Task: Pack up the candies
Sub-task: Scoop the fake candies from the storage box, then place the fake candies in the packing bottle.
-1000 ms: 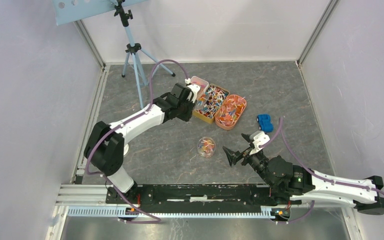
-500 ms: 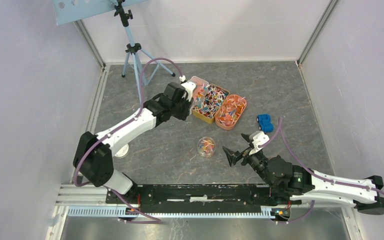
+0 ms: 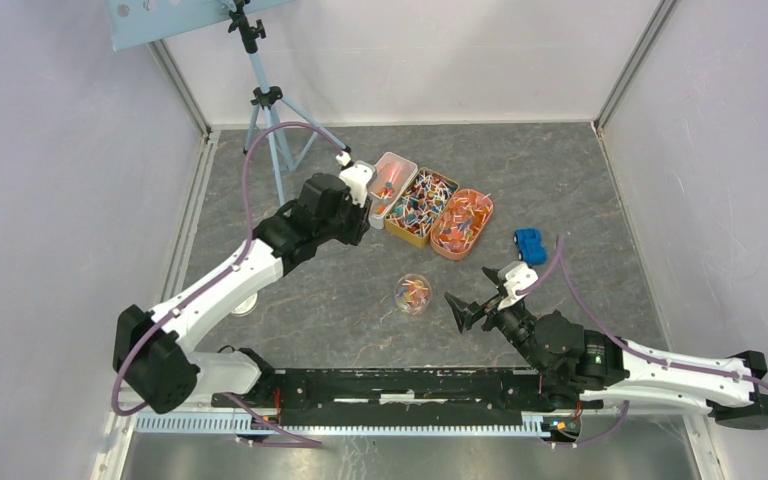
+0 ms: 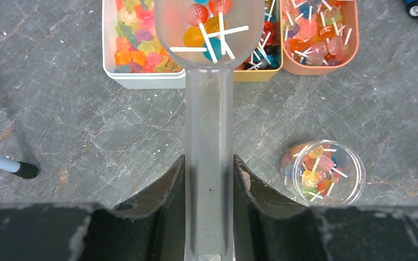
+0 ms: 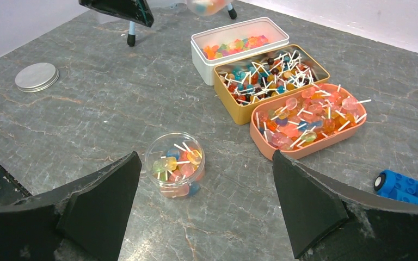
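Observation:
My left gripper (image 4: 208, 166) is shut on the handle of a translucent scoop (image 4: 209, 32), whose bowl holds a few round candies on white sticks. In the top view the left gripper (image 3: 362, 203) hovers just left of three trays. A white tray (image 4: 141, 49) holds star-shaped gummies, a yellow tray (image 3: 420, 207) holds small stick candies, and an orange tray (image 4: 318, 38) holds pink and orange ones. A clear round jar (image 5: 174, 166) part-filled with candies stands between the arms, seen also in the left wrist view (image 4: 321, 173). My right gripper (image 5: 206, 157) is open and empty, just right of the jar.
A blue toy car (image 3: 529, 244) sits right of the orange tray. A round metal lid (image 5: 36, 76) lies at the left near the left arm. A tripod (image 3: 270, 110) stands at the back left. Walls close in both sides.
My left arm has moved up beside the trays, lifting the scoop with candies in it. The right arm has not moved.

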Motion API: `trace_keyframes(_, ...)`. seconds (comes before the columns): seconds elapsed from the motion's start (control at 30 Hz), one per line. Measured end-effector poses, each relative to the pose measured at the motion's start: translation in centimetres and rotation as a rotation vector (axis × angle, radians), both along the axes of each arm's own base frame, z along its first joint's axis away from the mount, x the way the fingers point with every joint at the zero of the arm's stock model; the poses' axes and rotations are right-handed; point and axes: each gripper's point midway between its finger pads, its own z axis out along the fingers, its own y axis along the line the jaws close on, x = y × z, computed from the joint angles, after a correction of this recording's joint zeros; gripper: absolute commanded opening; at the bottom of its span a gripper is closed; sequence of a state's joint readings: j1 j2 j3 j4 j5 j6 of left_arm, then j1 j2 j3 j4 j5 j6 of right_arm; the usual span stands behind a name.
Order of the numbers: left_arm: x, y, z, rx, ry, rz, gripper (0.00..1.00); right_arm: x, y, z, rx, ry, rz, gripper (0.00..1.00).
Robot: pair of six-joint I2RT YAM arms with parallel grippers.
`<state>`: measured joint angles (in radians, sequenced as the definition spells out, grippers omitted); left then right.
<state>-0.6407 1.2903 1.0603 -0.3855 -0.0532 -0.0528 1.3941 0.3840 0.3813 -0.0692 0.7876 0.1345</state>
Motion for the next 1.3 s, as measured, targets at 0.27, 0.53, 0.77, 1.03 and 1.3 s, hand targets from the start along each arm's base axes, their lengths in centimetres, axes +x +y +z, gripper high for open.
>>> trace_keyframes(0.27,-2.5,0.7,1.7,-0.027,0.017,-0.044,0.02,0.0,0.1,0.4,0.005,0.001,-0.001,0.98)
trace_keyframes(0.53,-8.2,2.3,4.0,-0.09,0.069,-0.122,0.02,0.2,-0.4,0.8,0.01,-0.004,-0.025,0.98)
trace_keyframes(0.77,-12.2,3.7,4.7,-0.127,0.133,-0.155,0.02,0.5,-1.2,1.0,0.015,-0.01,-0.053,0.98)
trace_keyframes(1.03,-15.4,4.5,5.5,-0.176,0.204,-0.166,0.02,0.6,-1.5,1.2,0.014,-0.012,-0.068,0.98)
trace_keyframes(1.3,-17.0,5.0,4.5,-0.161,0.258,-0.186,0.02,0.6,-1.5,1.1,0.005,-0.011,-0.071,0.98)
